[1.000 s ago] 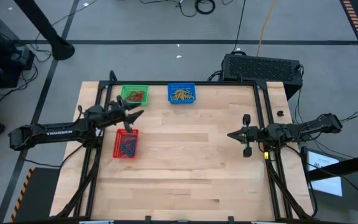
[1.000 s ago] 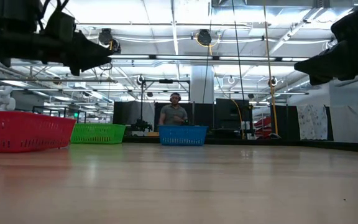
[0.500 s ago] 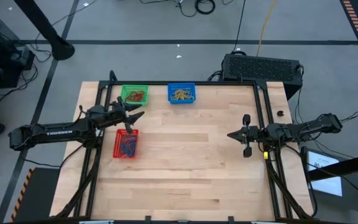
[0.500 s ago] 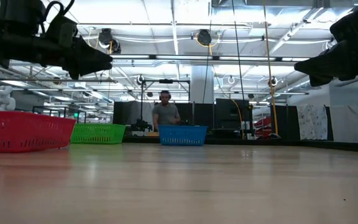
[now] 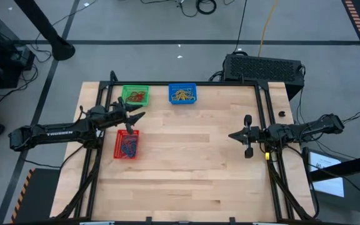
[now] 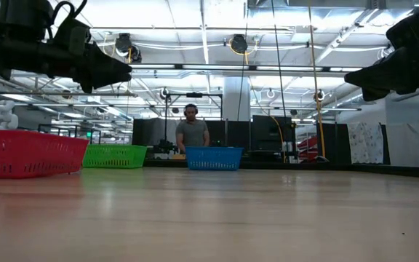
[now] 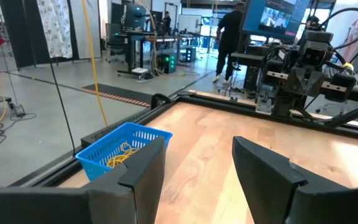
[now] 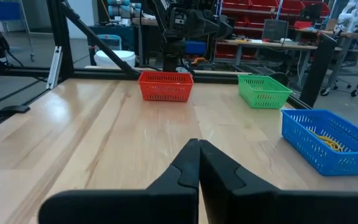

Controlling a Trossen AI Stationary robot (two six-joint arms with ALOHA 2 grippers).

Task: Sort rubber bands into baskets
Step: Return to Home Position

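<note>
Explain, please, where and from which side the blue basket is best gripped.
Likely the rim of a long wall, from above. The blue basket stands upright and open-topped, nothing touching its sides; the thin mesh wall suits a pinch.

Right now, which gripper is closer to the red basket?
The left. The left gripper hangs open just over one end of the red basket; the right gripper, shut, sits far across the table.

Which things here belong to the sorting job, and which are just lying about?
Job: green basket, blue basket, red basket, rubber bands inside; left gripper between green and red, right gripper over table, right side.
Lying about: black box, floor cables.
</note>
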